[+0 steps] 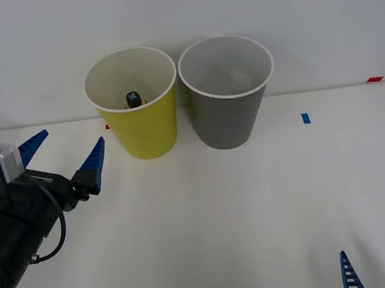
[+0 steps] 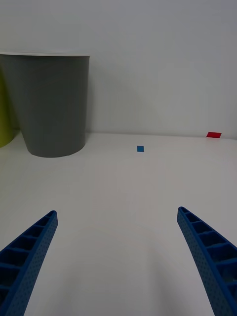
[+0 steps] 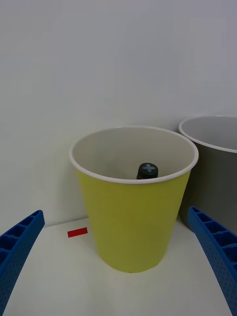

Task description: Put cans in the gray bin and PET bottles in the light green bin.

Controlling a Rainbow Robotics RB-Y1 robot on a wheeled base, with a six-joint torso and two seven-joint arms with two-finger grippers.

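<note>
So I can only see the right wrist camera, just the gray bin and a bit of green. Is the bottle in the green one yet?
Observer: Yes. The front view shows the bottle's black cap inside the light green bin.
Operator: Is anything in the gray one?
Observer: The front view looks into the gray bin and I see no can, just its pale inside.
Operator: Where's the other arm?
Observer: The left gripper is open, above the table on the robot's left, pointing at the light green bin and not touching it.
</note>
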